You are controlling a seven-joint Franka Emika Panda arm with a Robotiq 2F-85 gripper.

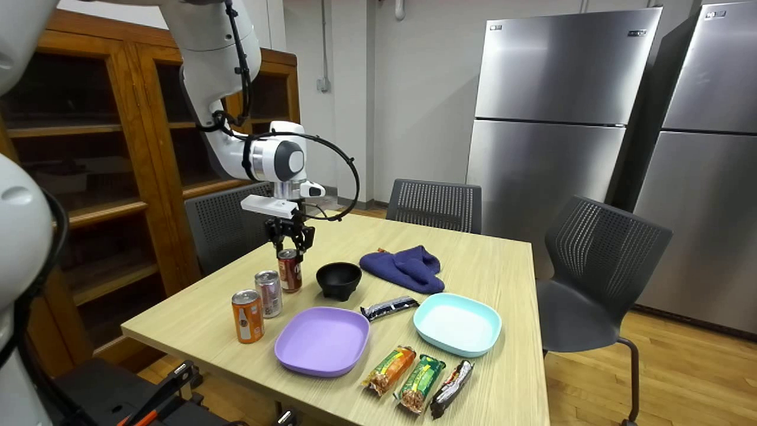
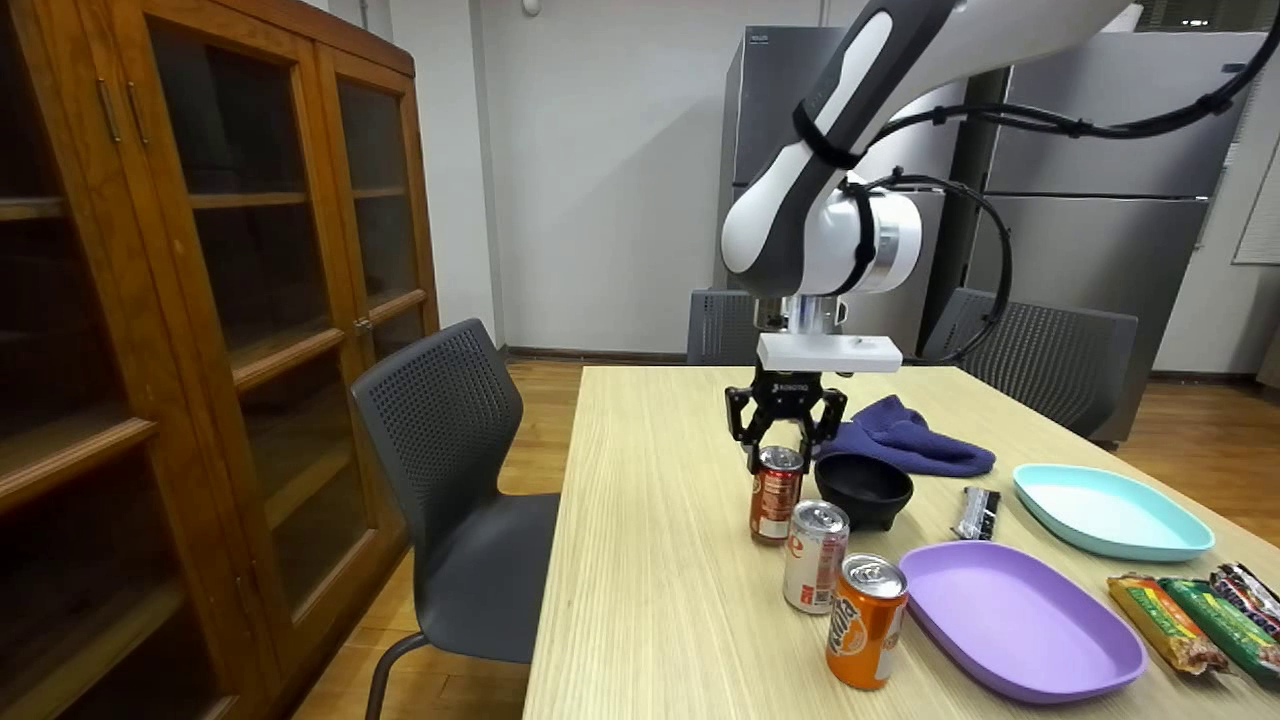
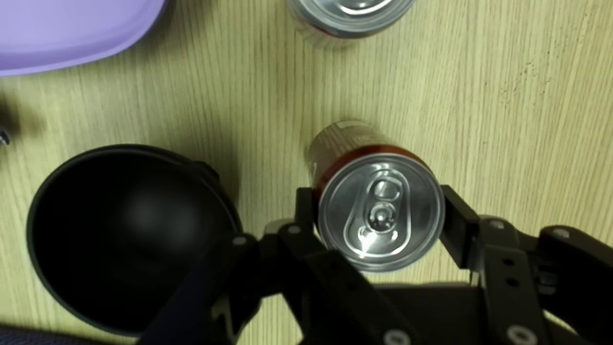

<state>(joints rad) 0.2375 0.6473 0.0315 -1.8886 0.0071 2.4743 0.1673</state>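
My gripper points down over a dark red drink can. Its two fingers flank the upper part of the can and appear to press on both sides. The can stands upright on the table. A black bowl stands close beside it; in the wrist view the gripper's linkage covers part of the bowl. A silver can stands near the red can. An orange can stands beyond the silver one.
A purple plate, a turquoise plate and a blue cloth lie on the table. A black wrapped bar lies between the plates. Orange, green and dark snack packs lie at the near edge.
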